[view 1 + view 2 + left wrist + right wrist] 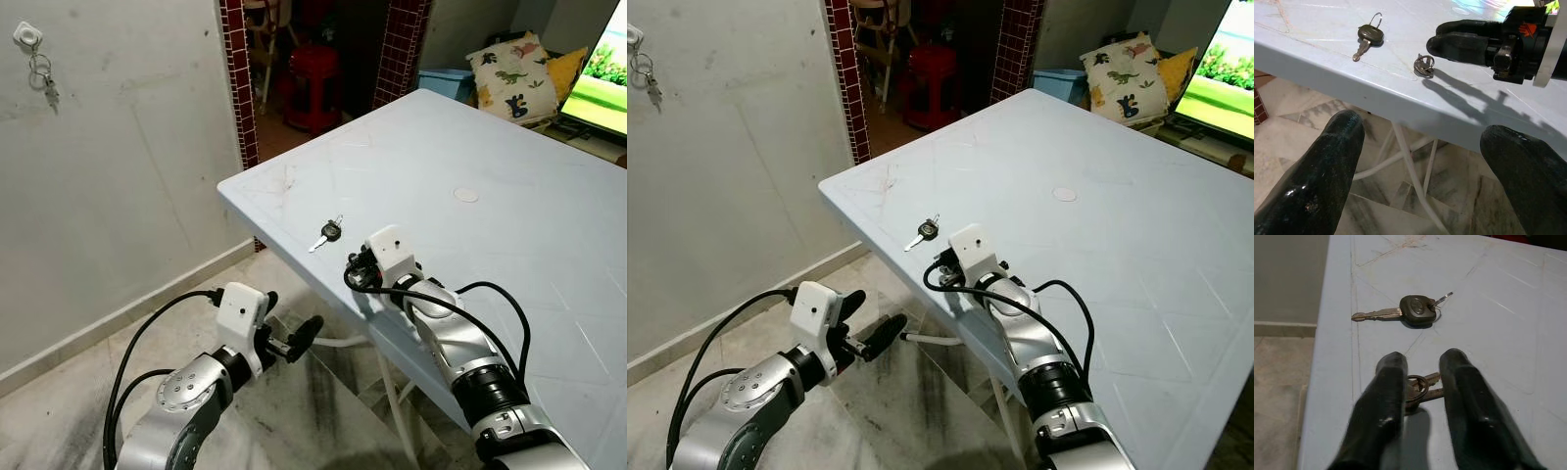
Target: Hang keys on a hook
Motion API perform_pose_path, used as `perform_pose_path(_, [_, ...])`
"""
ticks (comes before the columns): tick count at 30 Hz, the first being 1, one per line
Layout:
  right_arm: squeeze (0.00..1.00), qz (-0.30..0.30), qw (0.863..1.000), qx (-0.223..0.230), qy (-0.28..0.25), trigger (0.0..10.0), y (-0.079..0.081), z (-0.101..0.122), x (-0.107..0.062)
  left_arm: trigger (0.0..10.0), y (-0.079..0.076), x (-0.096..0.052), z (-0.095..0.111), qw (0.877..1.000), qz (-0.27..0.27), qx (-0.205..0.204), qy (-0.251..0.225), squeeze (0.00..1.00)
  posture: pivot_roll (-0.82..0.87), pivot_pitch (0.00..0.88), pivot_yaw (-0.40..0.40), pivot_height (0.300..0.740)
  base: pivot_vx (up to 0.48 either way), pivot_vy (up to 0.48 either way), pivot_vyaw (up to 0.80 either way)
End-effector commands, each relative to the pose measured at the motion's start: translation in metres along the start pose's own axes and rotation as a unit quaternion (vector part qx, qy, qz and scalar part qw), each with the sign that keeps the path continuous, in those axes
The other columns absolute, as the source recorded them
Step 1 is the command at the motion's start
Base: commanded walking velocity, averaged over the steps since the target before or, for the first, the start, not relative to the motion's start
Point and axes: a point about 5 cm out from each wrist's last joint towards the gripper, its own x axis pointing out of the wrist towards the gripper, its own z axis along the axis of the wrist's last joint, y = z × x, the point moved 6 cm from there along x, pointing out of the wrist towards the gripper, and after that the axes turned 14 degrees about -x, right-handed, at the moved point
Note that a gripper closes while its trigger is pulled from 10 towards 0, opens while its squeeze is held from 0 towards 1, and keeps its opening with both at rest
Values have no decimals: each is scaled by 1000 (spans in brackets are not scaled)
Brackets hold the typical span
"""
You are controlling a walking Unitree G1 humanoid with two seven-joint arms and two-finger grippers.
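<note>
A small bunch of keys on a ring (1418,387) lies on the pale blue table (470,147) close to its near left edge. My right gripper (1422,362) is low over the table, open, one finger on each side of the ring. A single black-headed key (328,233) lies just beyond the bunch (1424,66). On the wall at far left is a white hook (27,37) with another set of keys (44,83) hanging from it. My left gripper (294,338) is open and empty beside the table edge, over the floor.
The table's white legs (1410,161) stand under the edge near my left gripper. Behind the table are a brick-framed doorway (235,88), a red stool (313,83), a dinosaur cushion (514,69) and a TV screen (602,78). Marble floor (78,392) runs along the wall.
</note>
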Motion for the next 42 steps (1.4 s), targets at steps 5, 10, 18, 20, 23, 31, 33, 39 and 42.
perform_pose_path(5, [1000, -1, 999, -29, -24, 10000, -6, 13, -1, 10000, 2, 1, -1, 1000, 4, -5, 4, 0, 78, 0, -25, 740, 0, 0, 0])
perform_pose_path(10, [118, 13, 1000, -23, -4, 10000, -5, 2, -5, 10000, 3, 1, -1, 1000, 4, -6, 5, 0, 69, 0, -15, 740, 0, 0, 0])
perform_pose_path(18, [0, 26, 997, 30, 65, 10000, 7, -19, -10, 10000, 5, 1, -1, 1000, 3, -5, 9, 0, 67, 0, -9, 740, 0, 0, 0])
perform_pose_path(20, [0, 31, 996, 38, 71, 10000, 12, -21, -11, 10000, 5, 1, -1, 1000, 4, -5, 10, 0, 68, 0, -9, 740, 0, 0, 0])
perform_pose_path(23, [0, 31, 994, 61, 81, 10000, 17, -23, -12, 10000, 5, 1, -1, 1000, 5, -5, 10, 0, 68, 0, -9, 740, 0, 0, 0])
perform_pose_path(31, [0, -3, 992, 84, 92, 10000, 11, -19, -14, 10000, 5, 1, 0, 1000, 5, -5, 9, 0, 71, 0, -12, 740, 0, 0, 0])
perform_pose_path(33, [0, -14, 992, 91, 91, 10000, 7, -17, -16, 10000, 6, 2, -1, 1000, 6, -5, 9, 0, 70, 0, -12, 740, 0, 0, 0])
perform_pose_path(39, [0, -38, 988, 127, 80, 10000, 3, -7, -18, 10000, 5, 2, 0, 1000, 5, -8, 9, 0, 64, 0, -15, 740, 0, 0, 0])
perform_pose_path(42, [0, -41, 983, 159, 77, 10000, 7, -3, -17, 10000, 5, 3, 0, 1000, 5, -9, 9, 0, 63, 0, -15, 740, 0, 0, 0])
